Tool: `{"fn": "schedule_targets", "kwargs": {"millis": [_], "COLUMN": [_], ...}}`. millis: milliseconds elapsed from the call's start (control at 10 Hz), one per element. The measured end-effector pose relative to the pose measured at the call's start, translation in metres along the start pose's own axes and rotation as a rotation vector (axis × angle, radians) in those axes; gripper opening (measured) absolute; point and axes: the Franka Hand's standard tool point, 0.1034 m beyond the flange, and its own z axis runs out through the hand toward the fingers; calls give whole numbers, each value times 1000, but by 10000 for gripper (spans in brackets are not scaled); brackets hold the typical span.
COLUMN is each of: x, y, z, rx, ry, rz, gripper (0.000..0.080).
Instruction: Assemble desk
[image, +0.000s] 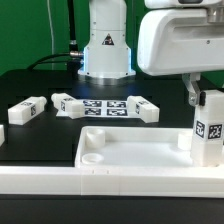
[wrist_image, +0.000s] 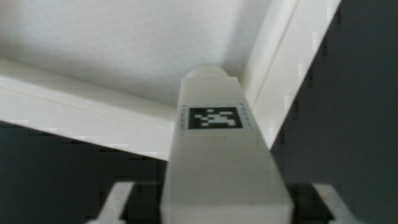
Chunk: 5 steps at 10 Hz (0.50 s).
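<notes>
The desk slab, white and rimmed, lies at the front, with a round socket showing at its corner on the exterior view's left. One white tagged leg stands upright at the slab's end on the exterior view's right. My gripper comes down over its top and is shut on it. In the wrist view the leg fills the space between my gripper's fingers and points at the slab's inner corner. The leg's lower end and the socket under it are hidden.
Three loose legs lie on the black table behind the slab, around the marker board. The arm's white base stands at the back. A long low white rail runs along the front.
</notes>
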Motion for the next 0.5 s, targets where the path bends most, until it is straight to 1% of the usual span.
{"fn": "schedule_targets", "kwargs": {"millis": [100, 200, 400, 500], "x": [0, 0, 0, 0], "y": [0, 1, 2, 2], "z": [0, 0, 0, 0], "rx": [5, 20, 25, 33], "ry": [4, 13, 13, 10], "rz": [96, 220, 416, 530], "gripper": [288, 288, 289, 289]}}
